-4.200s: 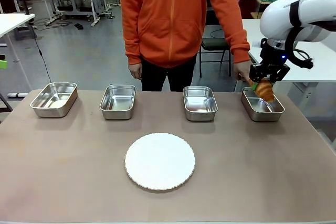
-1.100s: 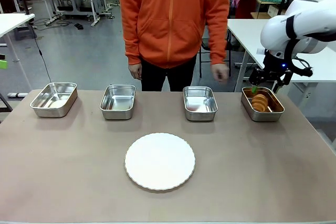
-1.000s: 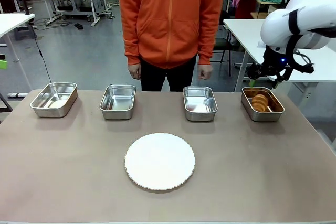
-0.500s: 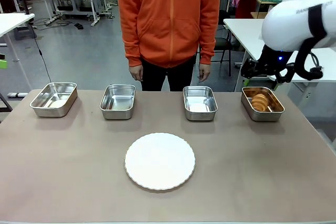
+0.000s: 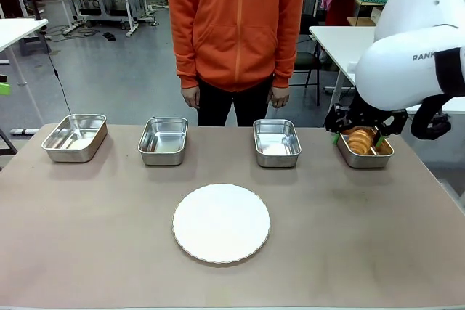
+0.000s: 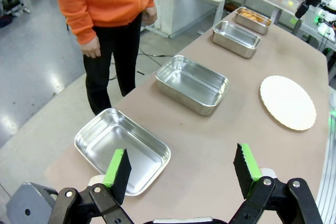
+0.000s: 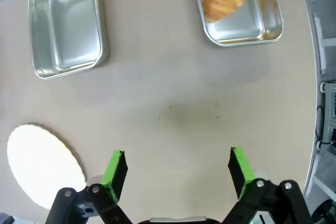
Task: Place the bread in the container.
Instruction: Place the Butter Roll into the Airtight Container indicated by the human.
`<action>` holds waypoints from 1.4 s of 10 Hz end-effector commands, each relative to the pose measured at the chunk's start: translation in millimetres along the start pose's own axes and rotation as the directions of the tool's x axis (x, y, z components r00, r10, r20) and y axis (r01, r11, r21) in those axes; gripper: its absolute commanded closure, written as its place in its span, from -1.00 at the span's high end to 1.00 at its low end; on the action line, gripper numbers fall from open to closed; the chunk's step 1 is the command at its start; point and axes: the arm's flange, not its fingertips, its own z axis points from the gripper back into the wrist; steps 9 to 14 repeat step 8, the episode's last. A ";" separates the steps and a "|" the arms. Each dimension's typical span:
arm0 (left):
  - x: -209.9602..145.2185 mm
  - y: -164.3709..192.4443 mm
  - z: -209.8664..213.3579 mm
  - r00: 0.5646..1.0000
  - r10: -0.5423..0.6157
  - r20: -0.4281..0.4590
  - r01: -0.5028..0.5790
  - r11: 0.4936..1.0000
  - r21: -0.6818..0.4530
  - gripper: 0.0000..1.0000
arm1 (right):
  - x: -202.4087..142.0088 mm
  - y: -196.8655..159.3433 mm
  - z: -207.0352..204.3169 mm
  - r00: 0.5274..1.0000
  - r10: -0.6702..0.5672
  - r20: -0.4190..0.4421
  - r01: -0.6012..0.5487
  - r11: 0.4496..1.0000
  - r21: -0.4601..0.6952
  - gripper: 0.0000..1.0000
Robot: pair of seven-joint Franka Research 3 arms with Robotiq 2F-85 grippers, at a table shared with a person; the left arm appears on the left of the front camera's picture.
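I count 4 steel trays along the worktop's far edge and 1 white plate (image 5: 221, 223) mid-worktop. 1 bread (image 5: 360, 140) lies in the container (image 5: 380, 157) nearest the far right corner. Right tool (image 7: 178, 170) released, fingers apart, hanging above. Left tool (image 6: 182, 167) spread wide too, gripping nothing.

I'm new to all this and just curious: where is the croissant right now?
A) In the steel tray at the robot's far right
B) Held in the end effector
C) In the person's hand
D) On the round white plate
A: the croissant lies inside the rightmost steel tray, and the right end effector is open and empty.
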 end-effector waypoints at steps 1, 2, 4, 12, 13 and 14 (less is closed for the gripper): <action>0.1 -1.1 0.9 1.000 -0.014 0.011 0.014 1.000 -0.004 1.00 | 7.0 -6.3 -13.4 0.995 0.098 0.031 -0.098 0.995 -0.005 1.00; 0.1 -1.1 0.9 1.000 -0.014 0.011 0.014 1.000 -0.004 1.00 | 0.0 0.0 0.0 1.000 0.000 0.000 0.000 1.000 0.000 1.00; 0.1 -1.1 0.9 1.000 -0.014 0.011 0.014 1.000 -0.004 1.00 | 0.0 0.0 0.0 1.000 0.000 0.000 0.000 1.000 0.000 1.00; 0.1 -1.1 0.9 1.000 -0.014 0.011 0.014 1.000 -0.004 1.00 | 0.0 0.0 0.0 1.000 0.000 0.000 0.000 1.000 0.000 1.00; 0.1 -1.1 0.9 1.000 -0.014 0.011 0.014 1.000 -0.004 1.00 | 0.0 0.0 0.0 1.000 0.000 0.000 0.000 1.000 0.000 1.00; 0.1 -1.1 0.9 1.000 -0.014 0.011 0.014 1.000 -0.004 1.00 | 0.0 0.0 0.0 1.000 0.000 0.000 0.000 1.000 0.000 1.00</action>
